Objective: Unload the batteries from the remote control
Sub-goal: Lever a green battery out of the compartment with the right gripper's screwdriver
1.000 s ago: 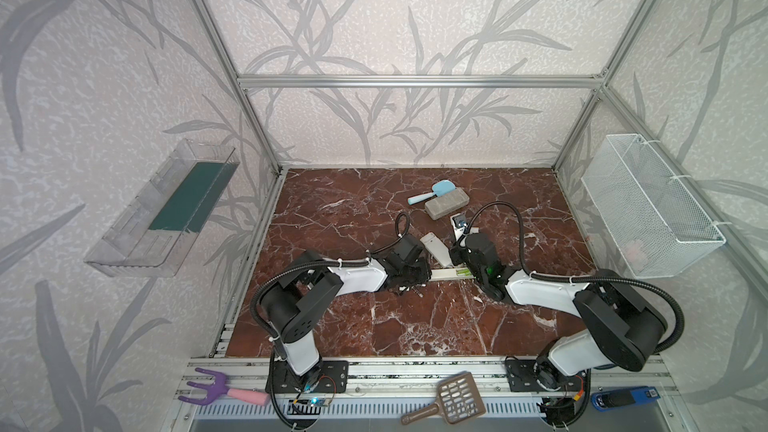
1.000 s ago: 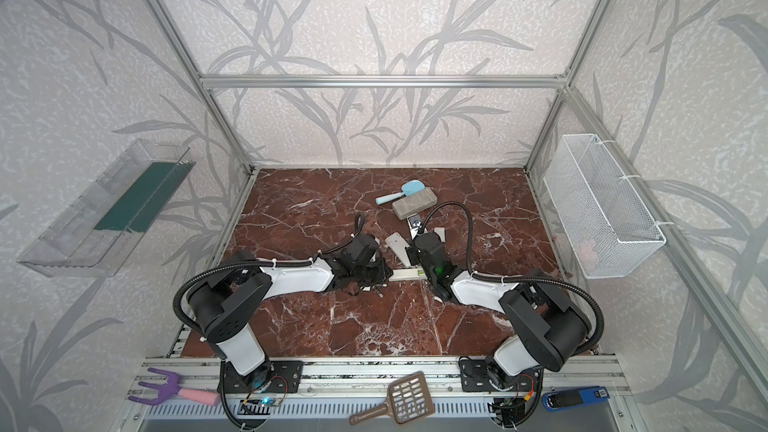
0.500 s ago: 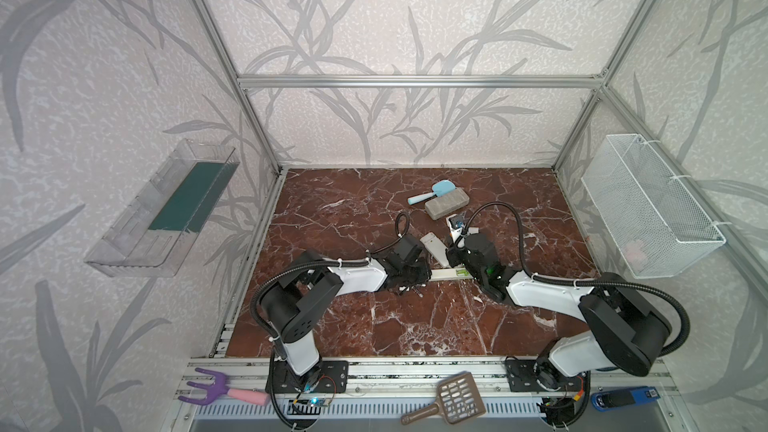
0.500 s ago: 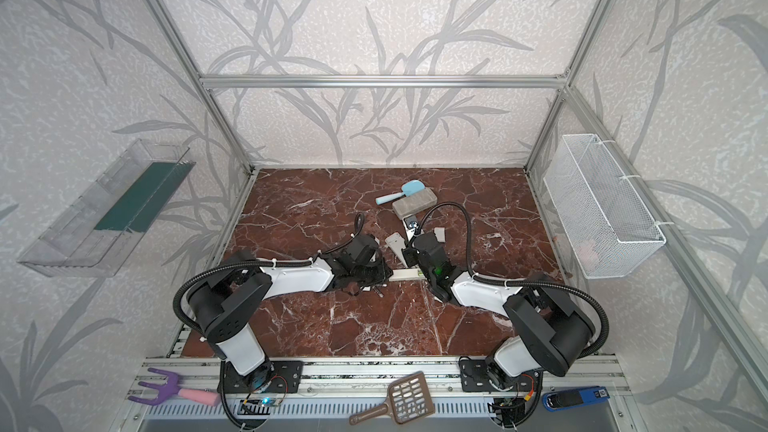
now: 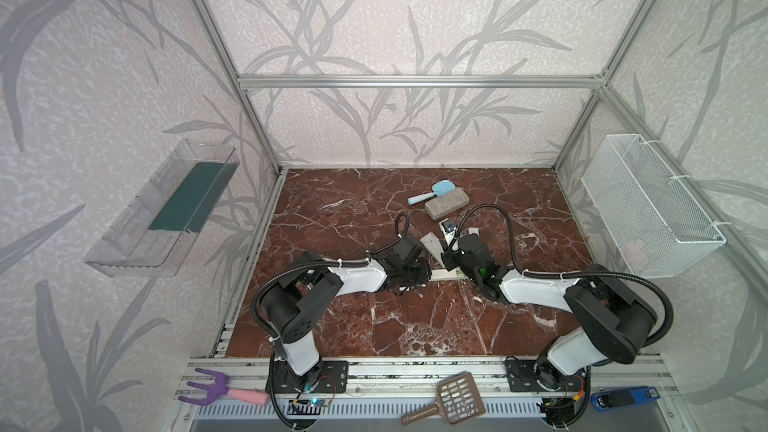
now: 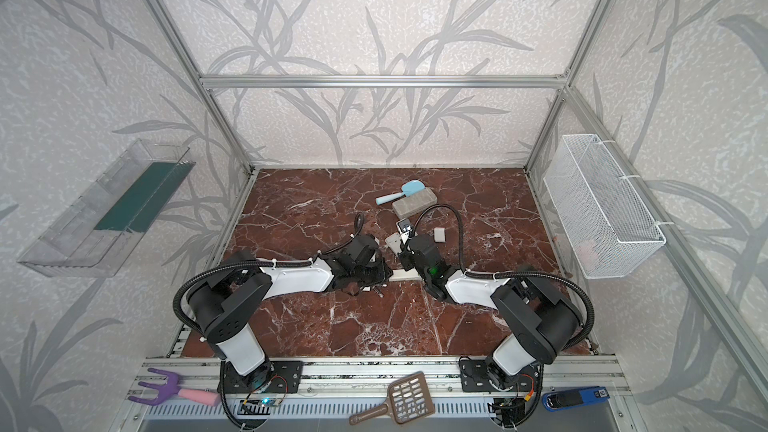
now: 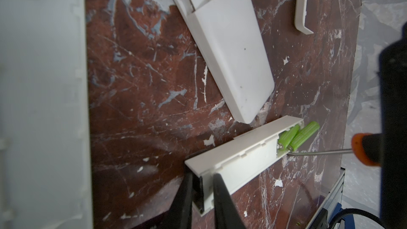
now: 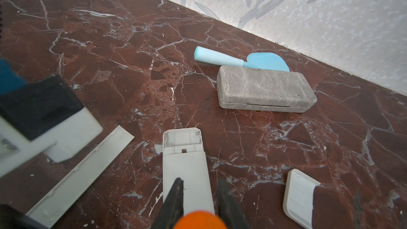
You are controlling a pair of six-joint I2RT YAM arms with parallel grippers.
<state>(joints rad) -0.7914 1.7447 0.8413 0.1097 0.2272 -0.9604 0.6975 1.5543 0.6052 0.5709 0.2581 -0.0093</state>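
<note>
right gripper shifted a bit left and down last sec: our left gripper (image 7: 202, 176) clamps the remote (image 7: 237, 153), right gripper (image 8: 200, 181) grips the screwdriver (image 7: 319, 152), tip at the green batteries (image 7: 304, 136), half out the remote's end. pry's stalled imo.

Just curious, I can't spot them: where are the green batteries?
In the left wrist view, the two green batteries lie at the open end of the white remote, beside the screwdriver tip.

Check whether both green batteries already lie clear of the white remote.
No, in the left wrist view both green batteries sit in the open compartment of the remote, one poking past its end.
</note>
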